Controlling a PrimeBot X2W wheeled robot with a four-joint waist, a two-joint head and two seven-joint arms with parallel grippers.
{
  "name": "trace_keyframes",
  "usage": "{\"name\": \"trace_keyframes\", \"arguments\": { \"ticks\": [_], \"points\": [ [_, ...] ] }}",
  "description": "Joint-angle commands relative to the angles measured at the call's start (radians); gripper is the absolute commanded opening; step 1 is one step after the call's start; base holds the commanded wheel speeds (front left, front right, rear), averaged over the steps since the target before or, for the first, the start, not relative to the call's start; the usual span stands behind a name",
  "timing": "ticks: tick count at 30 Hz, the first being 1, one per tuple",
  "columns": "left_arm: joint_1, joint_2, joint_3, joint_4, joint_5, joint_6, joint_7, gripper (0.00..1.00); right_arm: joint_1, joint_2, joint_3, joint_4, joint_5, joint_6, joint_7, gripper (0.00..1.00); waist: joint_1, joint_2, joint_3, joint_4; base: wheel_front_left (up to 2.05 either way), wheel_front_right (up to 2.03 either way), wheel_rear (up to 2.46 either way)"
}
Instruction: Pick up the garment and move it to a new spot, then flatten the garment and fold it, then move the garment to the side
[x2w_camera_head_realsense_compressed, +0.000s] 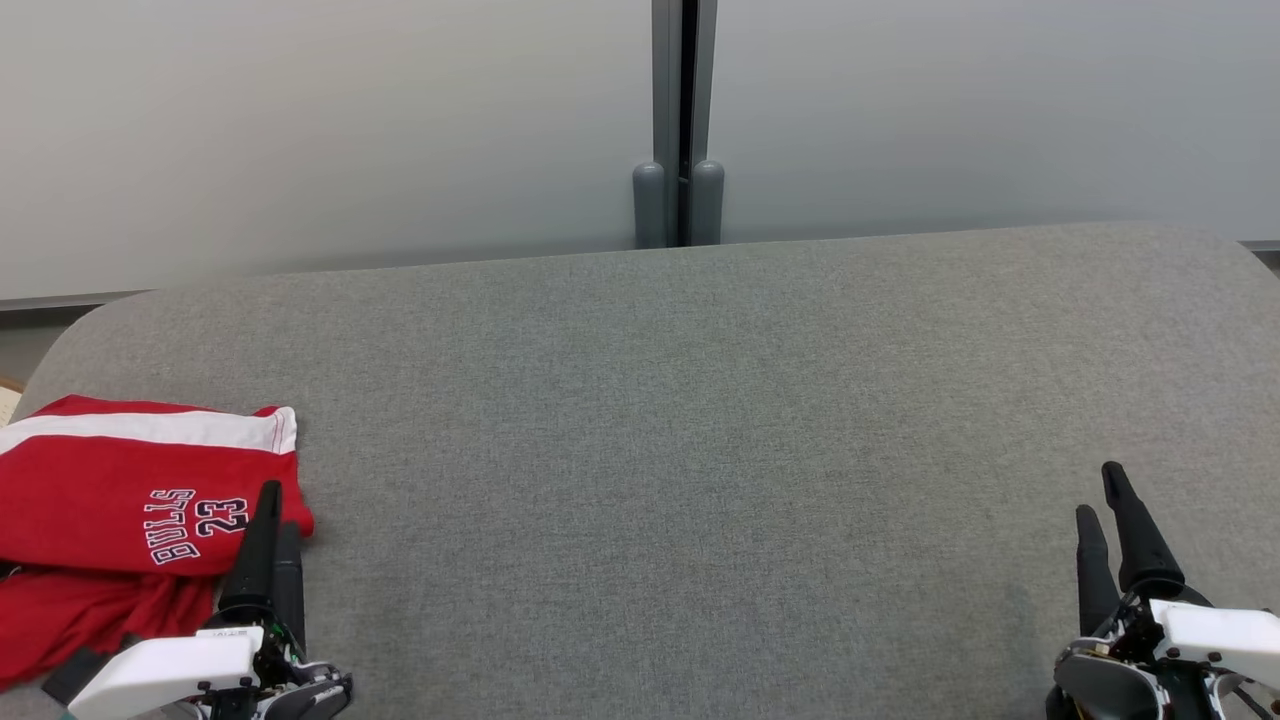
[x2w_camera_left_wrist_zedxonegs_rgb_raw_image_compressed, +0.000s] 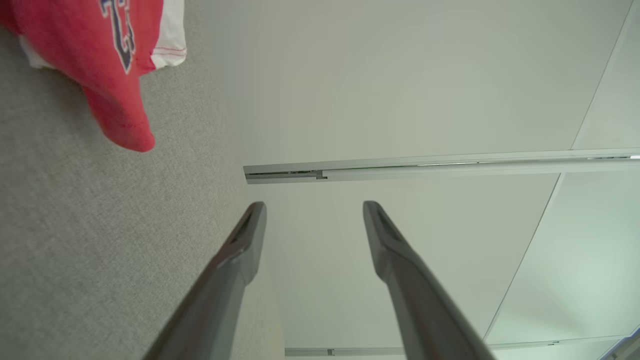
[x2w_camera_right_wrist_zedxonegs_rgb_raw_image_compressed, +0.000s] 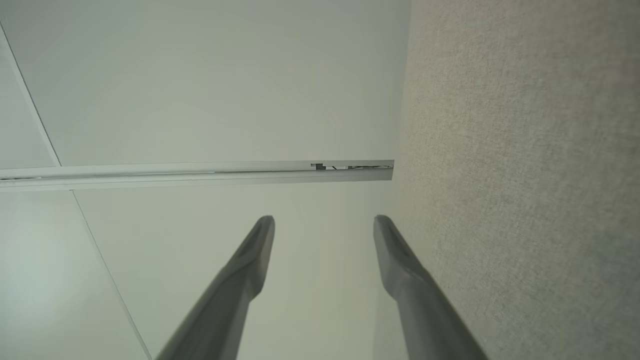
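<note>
Even, diffuse light; sharp head view, softer wrist views.

garment (x2w_camera_head_realsense_compressed: 110, 490): runs off left edge; corner hidden behind left gripper (x2w_camera_head_realsense_compressed: 279, 508)
right gripper (x2w_camera_head_realsense_compressed: 1100, 490): base cut by bottom edge

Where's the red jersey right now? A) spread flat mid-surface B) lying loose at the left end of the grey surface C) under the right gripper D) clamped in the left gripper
B: the red jersey lies at the left end of the grey surface; the left gripper is open with nothing between its fingers.
</note>
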Motion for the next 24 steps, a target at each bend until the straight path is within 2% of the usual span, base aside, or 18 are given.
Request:
{"name": "trace_keyframes", "arguments": {
  "ticks": [1,6,12,24],
  "points": [
    [-0.033,0.01,-0.003,-0.026,0.012,0.0,-0.008,1.0,-0.032,-0.008,0.01,-0.028,0.003,0.0,-0.012,1.0,0.0,0.0,0.0,0.0,0.0,0.0,0.0],
    [-0.035,0.011,-0.002,-0.044,0.04,0.0,-0.031,1.0,-0.04,-0.009,0.028,-0.056,-0.014,0.0,-0.037,1.0,0.0,0.0,0.0,0.0,0.0,0.0,0.0],
    [-0.039,0.012,0.0,-0.058,0.131,0.0,-0.057,1.0,-0.049,-0.011,0.047,-0.079,-0.095,0.0,-0.063,1.0,0.0,0.0,0.001,0.001,0.0,0.0,0.0],
    [-0.037,0.013,0.0,-0.097,0.417,0.0,-0.105,1.0,-0.062,-0.028,0.105,-0.121,-0.322,0.0,-0.111,1.0,0.0,0.0,0.002,0.003,0.0,0.0,0.0]
  ]
}}
